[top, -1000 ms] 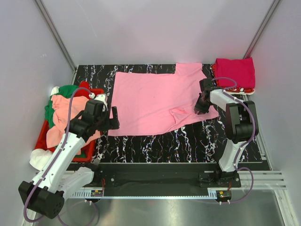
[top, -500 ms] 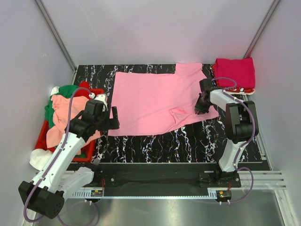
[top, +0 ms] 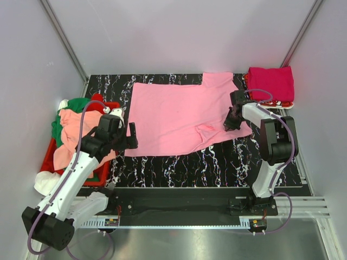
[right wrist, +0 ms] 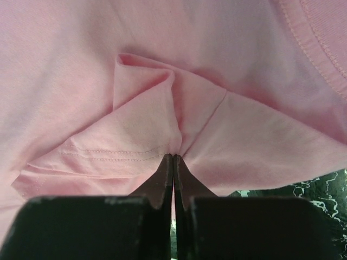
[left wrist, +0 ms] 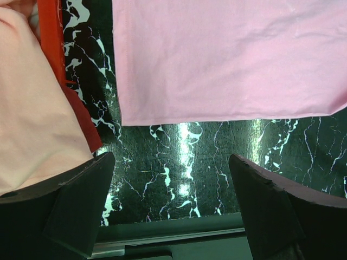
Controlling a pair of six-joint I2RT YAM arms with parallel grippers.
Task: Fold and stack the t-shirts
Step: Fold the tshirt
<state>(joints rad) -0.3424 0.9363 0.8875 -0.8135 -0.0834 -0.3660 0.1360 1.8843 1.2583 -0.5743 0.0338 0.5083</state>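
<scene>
right gripper (right wrist: 173, 158): jaws shut, pinching pink shirt (right wrist: 135, 103) fold
left gripper (left wrist: 169, 168): jaws wide open, empty, over bench (left wrist: 282, 142)

No legible text, label, brand, number or sign in any view. Pink t-shirt (top: 179, 116), centre of the top view: plain, no print. Magenta t-shirt (top: 271, 82), upper right: plain. Red crate (left wrist: 51, 38), left: no marking. Small board (top: 111, 221) on the base rail, bottom: too small to read.
</scene>
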